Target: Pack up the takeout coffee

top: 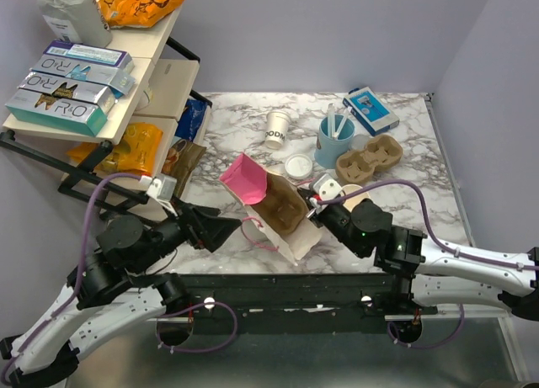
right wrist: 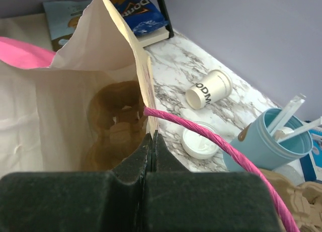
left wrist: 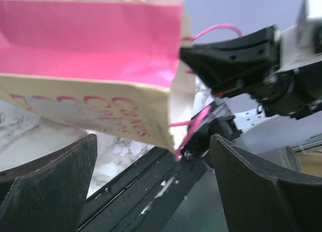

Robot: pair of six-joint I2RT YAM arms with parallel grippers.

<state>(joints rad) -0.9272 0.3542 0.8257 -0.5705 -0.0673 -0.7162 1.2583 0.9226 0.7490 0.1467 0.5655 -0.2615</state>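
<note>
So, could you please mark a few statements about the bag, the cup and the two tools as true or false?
1. The right tool is shut on the paper bag edge. True.
2. The left tool grips the bag. False: it stands open, holding nothing.
3. The takeout coffee is inside the bag. False: it lies on the table beyond it.
4. The blue mug holds white sticks. True.
5. A cardboard carrier sits in the bag. True.
</note>
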